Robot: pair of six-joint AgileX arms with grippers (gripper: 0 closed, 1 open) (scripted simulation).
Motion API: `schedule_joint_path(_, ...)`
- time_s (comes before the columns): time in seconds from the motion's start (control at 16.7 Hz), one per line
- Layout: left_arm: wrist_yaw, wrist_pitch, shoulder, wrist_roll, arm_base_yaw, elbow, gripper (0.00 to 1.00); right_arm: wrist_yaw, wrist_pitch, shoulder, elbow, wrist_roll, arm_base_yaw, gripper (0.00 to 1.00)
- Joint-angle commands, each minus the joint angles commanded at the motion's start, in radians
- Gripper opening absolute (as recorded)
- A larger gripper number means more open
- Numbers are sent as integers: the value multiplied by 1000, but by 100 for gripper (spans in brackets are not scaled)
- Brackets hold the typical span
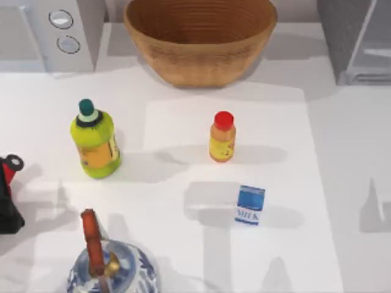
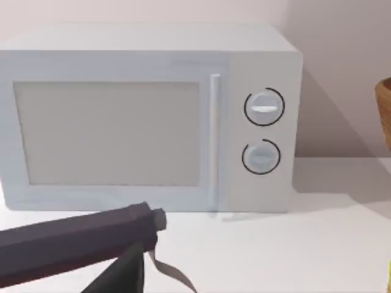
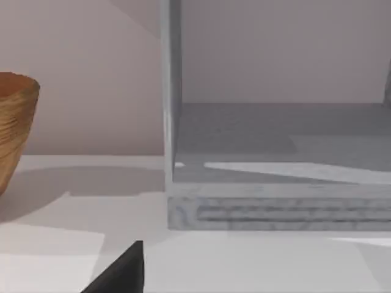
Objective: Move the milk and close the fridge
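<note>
Standing untouched near the desk's [image 1: 342, 183] centre, the milk [image 1: 250, 205] is best gripped squarely by its sides, then carried upright to the open fridge [image 1: 357, 43] far right; hand states cannot be told.

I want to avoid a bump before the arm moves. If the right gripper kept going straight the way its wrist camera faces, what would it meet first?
Most likely the fridge: its open front and lower edge lie dead ahead across bare table. How far off it stands is hard to judge.

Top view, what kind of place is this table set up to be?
Probably a rendered kitchen counter: a microwave-like appliance with two round knobs stands at the back left, an open fridge at the back right, and a milk carton and an orange bottle stand on the white table.
</note>
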Motion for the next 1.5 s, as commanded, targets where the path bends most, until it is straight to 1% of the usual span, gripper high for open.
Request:
schedule_joint_path(0.18, 0, 0, 0, 0, 0, 0, 100, 13, 12, 12, 1, 1, 10, 100)
schedule_joint_path(0.24, 0, 0, 0, 0, 0, 0, 100, 35, 32, 31, 2, 2, 27, 100)
schedule_joint_path(0.36, 0, 0, 0, 0, 0, 0, 100, 111, 92, 91, 5, 6, 84, 100)
schedule_joint_path(0.54, 0, 0, 0, 0, 0, 0, 100, 290, 214, 222, 8, 10, 216, 100)
schedule_joint_path(0.84, 0, 0, 0, 0, 0, 0, 100, 630, 455, 483, 13, 12, 515, 100)
schedule_joint_path(0.96, 0, 0, 0, 0, 0, 0, 100, 743, 543, 578, 15, 13, 640, 100)
schedule_joint_path(1.08, 0, 0, 0, 0, 0, 0, 100, 832, 621, 660, 18, 14, 758, 100)
schedule_joint_path(1.26, 0, 0, 0, 0, 0, 0, 100, 909, 705, 743, 22, 17, 887, 100)
schedule_joint_path(1.38, 0, 0, 0, 0, 0, 0, 100, 927, 728, 766, 24, 18, 921, 100)
schedule_joint_path(1.5, 0, 0, 0, 0, 0, 0, 100, 928, 730, 768, 24, 18, 924, 100)
